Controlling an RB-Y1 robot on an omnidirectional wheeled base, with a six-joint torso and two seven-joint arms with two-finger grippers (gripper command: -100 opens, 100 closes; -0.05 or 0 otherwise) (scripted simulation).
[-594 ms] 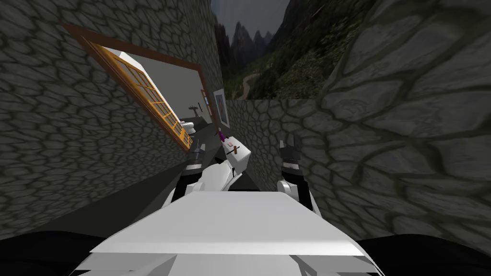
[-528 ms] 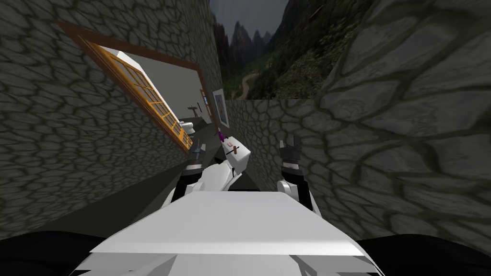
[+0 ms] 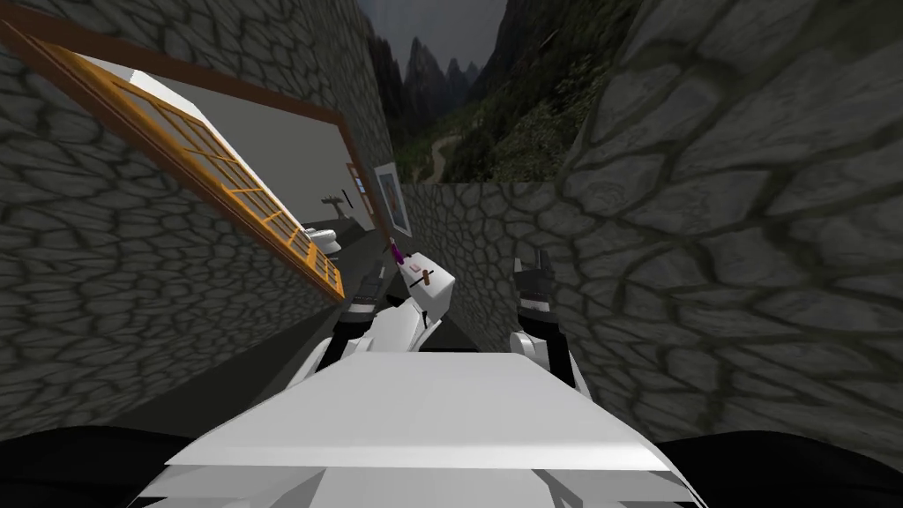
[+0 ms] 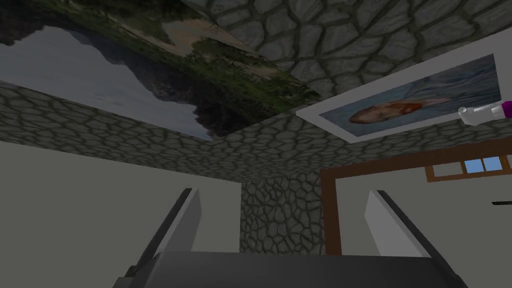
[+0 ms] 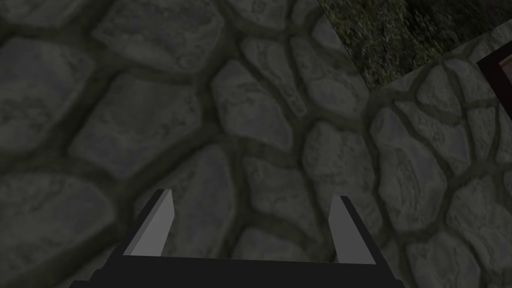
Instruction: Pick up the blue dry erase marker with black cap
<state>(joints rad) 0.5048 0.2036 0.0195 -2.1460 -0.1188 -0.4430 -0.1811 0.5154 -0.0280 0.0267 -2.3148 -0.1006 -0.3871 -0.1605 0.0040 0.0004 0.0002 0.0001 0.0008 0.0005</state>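
Note:
Ahead in the head view, a small white table (image 3: 434,298) stands in a narrow stone corridor. On its top lie a short dark stick-like thing (image 3: 424,277), a small pale pink thing (image 3: 416,266) and, at the far end, a purple thing (image 3: 399,254). Which of them is the marker I cannot tell. My left gripper (image 3: 370,280) is raised just left of the table, with its fingers open (image 4: 282,195). Past its right finger shows a white and purple thing (image 4: 484,112). Right of the table, my right gripper (image 3: 534,263) is raised and open (image 5: 252,195), facing the stone wall.
Stone walls (image 3: 723,265) close in on both sides. On the left, an orange-framed door (image 3: 220,190) stands open into a pale room with a toilet (image 3: 321,236). A framed picture (image 3: 391,198) hangs beyond the doorway. Dark floor (image 3: 264,370) runs along the left.
The whole head picture has shifted: I have moved forward and turned a little, so the open door looms larger on the left. The right arm holds the same pose; the left gripper now tilts more to the right.

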